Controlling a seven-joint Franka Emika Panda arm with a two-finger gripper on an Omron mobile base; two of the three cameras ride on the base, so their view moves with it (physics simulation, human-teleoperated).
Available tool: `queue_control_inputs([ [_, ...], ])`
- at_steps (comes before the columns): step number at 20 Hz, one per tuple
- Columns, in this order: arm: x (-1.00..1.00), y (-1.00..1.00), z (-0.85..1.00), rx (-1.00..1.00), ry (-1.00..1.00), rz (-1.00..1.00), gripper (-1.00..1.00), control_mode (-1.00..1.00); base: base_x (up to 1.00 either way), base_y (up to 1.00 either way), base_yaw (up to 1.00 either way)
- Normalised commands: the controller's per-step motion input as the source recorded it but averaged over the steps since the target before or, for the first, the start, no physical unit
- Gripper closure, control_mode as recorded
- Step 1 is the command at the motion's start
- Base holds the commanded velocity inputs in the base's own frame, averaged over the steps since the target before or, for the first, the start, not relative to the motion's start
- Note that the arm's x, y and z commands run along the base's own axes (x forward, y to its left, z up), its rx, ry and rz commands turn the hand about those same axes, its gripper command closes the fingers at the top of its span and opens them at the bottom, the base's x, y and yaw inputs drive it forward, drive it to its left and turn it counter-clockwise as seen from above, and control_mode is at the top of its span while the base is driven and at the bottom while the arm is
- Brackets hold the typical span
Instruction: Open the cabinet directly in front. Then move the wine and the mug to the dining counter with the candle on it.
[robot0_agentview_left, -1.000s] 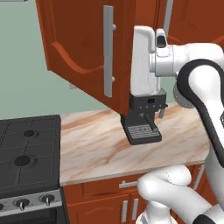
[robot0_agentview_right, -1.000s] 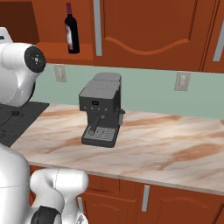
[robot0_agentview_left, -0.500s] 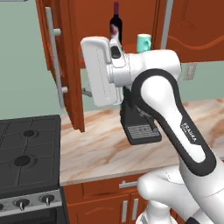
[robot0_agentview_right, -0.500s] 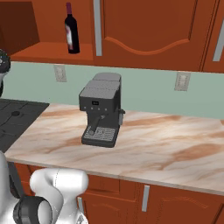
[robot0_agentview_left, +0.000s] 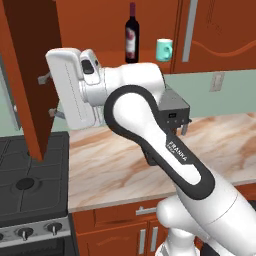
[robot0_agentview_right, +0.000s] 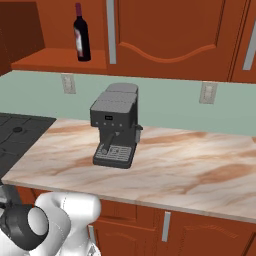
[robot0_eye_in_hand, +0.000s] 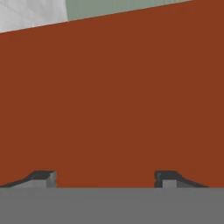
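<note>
At the far left of the left base view, the cabinet (robot0_agentview_left: 30, 75) is seen with its left door swung wide open, edge-on to the camera. Just right of that door the hand of the arm is held level, pointed at the door's inner face. Seen through the hand view, the fingers (robot0_eye_in_hand: 105, 177) are spread well apart with nothing between them, and red-brown wood is faced close up. Further right, on the cabinet's floor, the wine (robot0_agentview_left: 131, 34) is stood upright, and the mug (robot0_agentview_left: 164, 50) is set just beside it to the right, apart from the bottle. Below, a dark coffee machine (robot0_agentview_right: 115, 125) is placed on the marble surface (robot0_agentview_right: 190, 170), with a black cooktop (robot0_agentview_left: 25, 185) at its left end.
</note>
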Motion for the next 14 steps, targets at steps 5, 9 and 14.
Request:
queue_control_inputs([
  [5,-0.04,0.86,-0.02,-0.01,0.00,0.02,-1.00,-1.00,0.00,0.00,0.00],
  [9,0.00,0.19,0.00,0.00,-0.04,0.00,-1.00,-1.00,0.00,0.00,0.00],
  [14,-0.16,-0.30,0.00,0.00,-0.09,-0.08,-1.00,-1.00,0.00,0.00,0.00],
])
